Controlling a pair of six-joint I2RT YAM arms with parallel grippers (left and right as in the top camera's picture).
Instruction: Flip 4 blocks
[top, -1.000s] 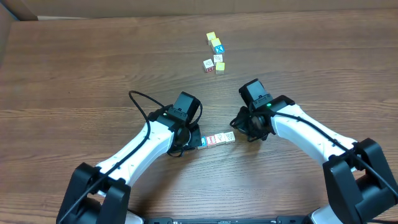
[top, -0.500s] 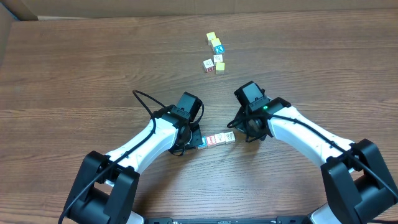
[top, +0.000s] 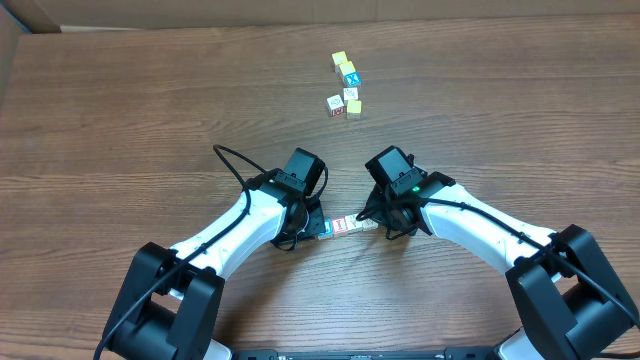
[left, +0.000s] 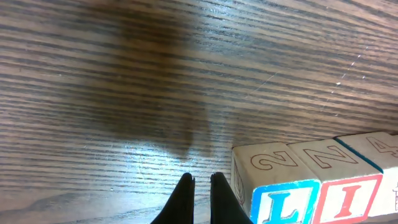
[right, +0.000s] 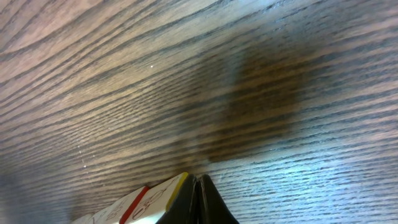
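1. Near the middle of the brown wood-grain tabletop (top: 150, 100), between the two arms, lies a short row of small pale wooden alphabet cubes (top: 348, 226), set face to face and touching.
2. The row's long axis runs left to right from overhead, its right end tipped slightly toward the far edge.
3. In the left wrist view three of these cubes (left: 292, 186) show. The end one has an outlined "2" on top and a blue-framed "L" on its side, and the next has a red-framed "I" on its side.
4. The white left arm (top: 235, 225) reaches to the row's left end. Its black jaws are clenched tip to tip, grasp nothing, and sit just beside the end cube; whether they touch it cannot be told.
5. The white right arm (top: 470, 220) reaches to the row's right end. Its jaws are also pressed together and empty, tips down at the tabletop, right beside a cube with yellow and red edges (right: 146, 202).
6. Well apart, toward the far side, sits a loose cluster of other small cubes (top: 346, 87), some yellow-topped and one blue-topped.
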